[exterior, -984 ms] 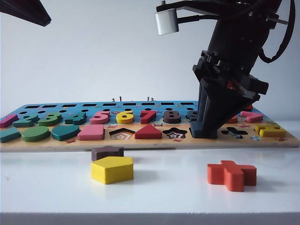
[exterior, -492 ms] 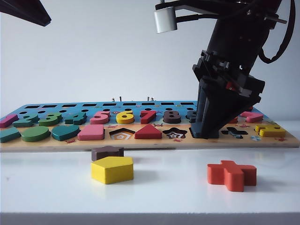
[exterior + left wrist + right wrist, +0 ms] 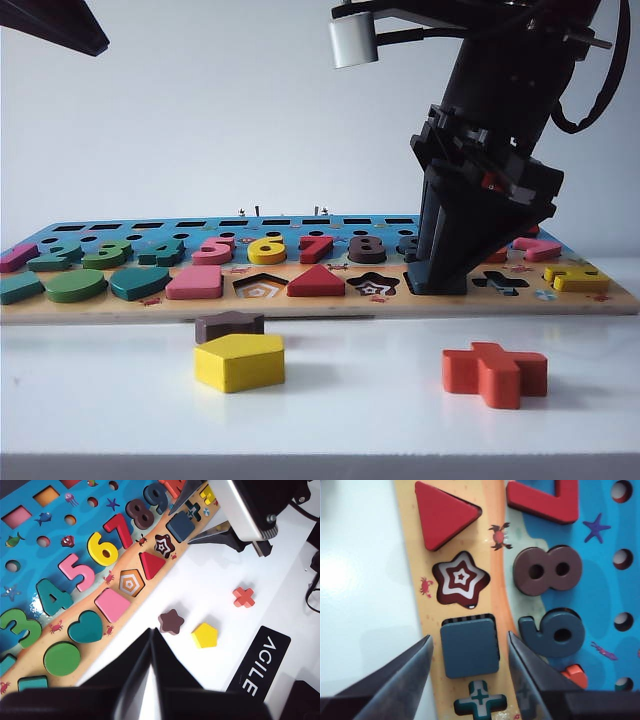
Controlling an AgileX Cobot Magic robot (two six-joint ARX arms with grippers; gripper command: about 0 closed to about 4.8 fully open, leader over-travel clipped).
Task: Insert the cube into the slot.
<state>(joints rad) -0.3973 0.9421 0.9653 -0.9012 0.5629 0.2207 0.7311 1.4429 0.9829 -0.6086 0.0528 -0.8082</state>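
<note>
The dark navy cube (image 3: 470,647) sits askew on the slot, whose checkerboard pattern (image 3: 469,616) shows only as a thin strip along one edge. My right gripper (image 3: 469,636) stands open astride the cube, with a finger (image 3: 410,667) on each side and a gap to both. In the exterior view the right gripper (image 3: 437,282) points down onto the board's front row and hides part of the cube. The left wrist view shows the cube (image 3: 180,526) between those fingers. My left gripper (image 3: 151,632) is shut and empty, high above the white table beside the board.
The puzzle board (image 3: 320,306) holds numbers and shapes, with open star (image 3: 461,578) and cross (image 3: 480,698) cut-outs beside the cube. Loose on the table in front lie a yellow pentagon (image 3: 240,362), a brown star (image 3: 229,325) and an orange cross (image 3: 495,373).
The right gripper's jaws have spread apart and let go of the cube, which stays on the slot. Neither arm has moved otherwise.
</note>
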